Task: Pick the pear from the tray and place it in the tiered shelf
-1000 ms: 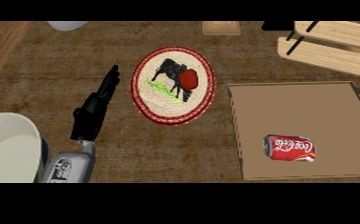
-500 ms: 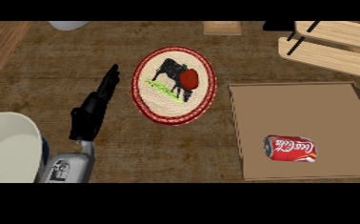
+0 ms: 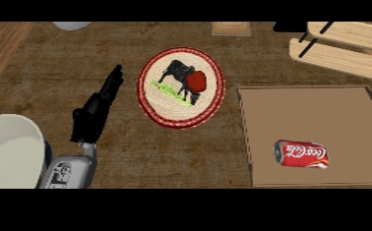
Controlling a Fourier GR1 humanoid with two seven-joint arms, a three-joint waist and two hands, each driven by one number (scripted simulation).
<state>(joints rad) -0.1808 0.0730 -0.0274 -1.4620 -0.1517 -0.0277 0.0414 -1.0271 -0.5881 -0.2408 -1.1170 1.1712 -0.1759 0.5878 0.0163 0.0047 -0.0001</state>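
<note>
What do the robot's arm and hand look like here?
Only the left arm shows. The left hand is black with long slim fingers. A thin grey wrist piece joins it to a boxy grey forearm bearing small dark marks too fine to read. No cables show.

The dark wooden counter (image 3: 65,63) runs across the whole view. Just to the right of the straight fingers (image 3: 112,81) of the left hand (image 3: 93,117) lies a round woven plate (image 3: 143,97) with a red rim. Further right of them, beyond the plate, sits a flat brown tray (image 3: 305,112). Ahead of the fingertips and far to the right stands the pale tiered shelf (image 3: 334,53). A small wooden block (image 3: 231,28) sits at the far edge, and a pale rounded thing (image 3: 71,25) shows ahead and slightly left.
</note>
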